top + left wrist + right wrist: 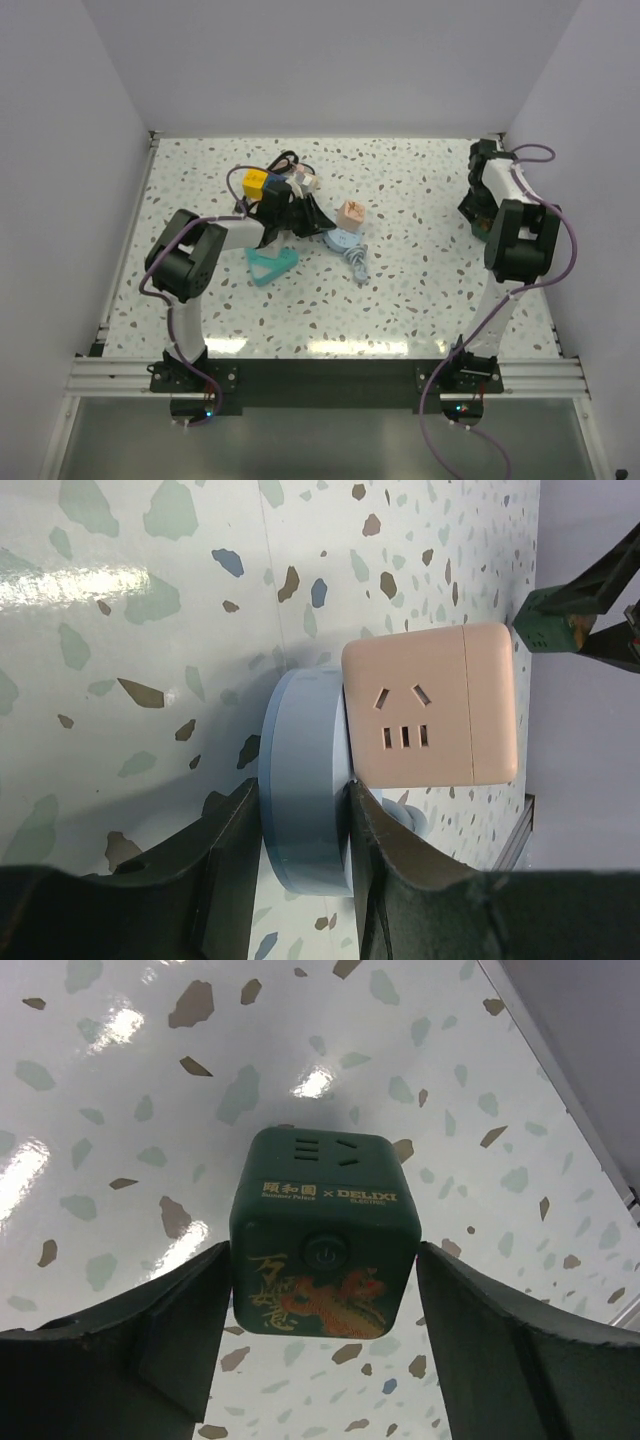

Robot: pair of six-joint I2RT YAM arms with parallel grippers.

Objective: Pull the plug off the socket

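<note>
step: socket gripped, pull not yet begun | left gripper (300, 800) clenched on blue round socket (305, 750), flush against pink cube plug (430, 705) mid-table | right gripper (325, 1260) released, astride green cube (320, 1245) (looks idle) | next: grip plug, then straight pull; socket already braced

Speckled table (450, 300) bears teal block (270, 264) and coiled cable (357, 263).

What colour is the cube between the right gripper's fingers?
Cube: dark green, orange artwork; right wrist view.

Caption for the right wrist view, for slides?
Dark green cube socket framed by the open right gripper, speckled tabletop behind.
</note>
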